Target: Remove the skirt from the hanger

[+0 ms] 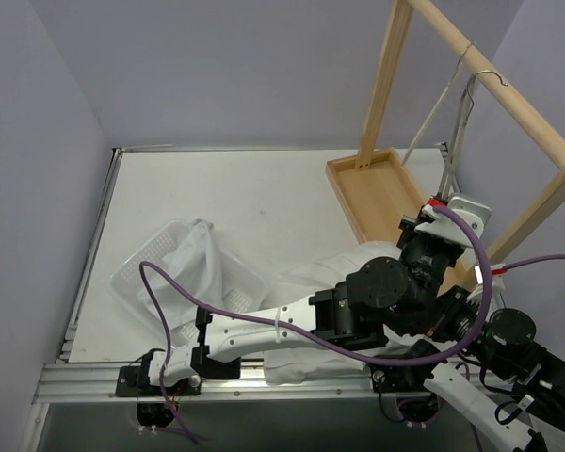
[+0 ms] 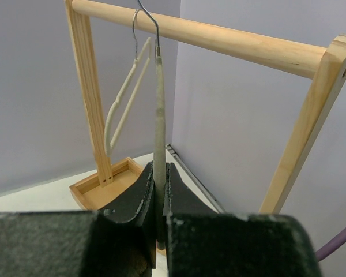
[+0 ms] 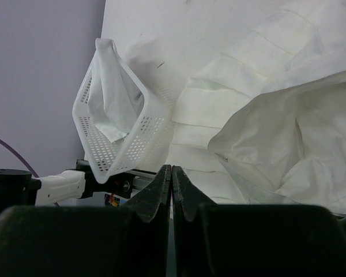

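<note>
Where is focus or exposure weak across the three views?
Top external: the light is even and soft, but the white skirt barely separates from the white table. Left wrist: the left gripper is dark and soft near the lens, while the hanger and rail are sharp. Right wrist: the right gripper is near black, but the skirt folds are readable.

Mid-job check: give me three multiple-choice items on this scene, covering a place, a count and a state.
1. The white skirt lies: A on the table beside the basket; B on the floor; C in the wooden tray.
2. The rail carries: A one hanger; B two hangers; C four hangers.
3. The left fingers are: A wide open; B shut on the grey hanger; C gripping the basket.
Answers: 1 A, it spreads over the tabletop; 2 B, grey hanger plus cream hanger; 3 B, its edge sits pinched between them.
</note>
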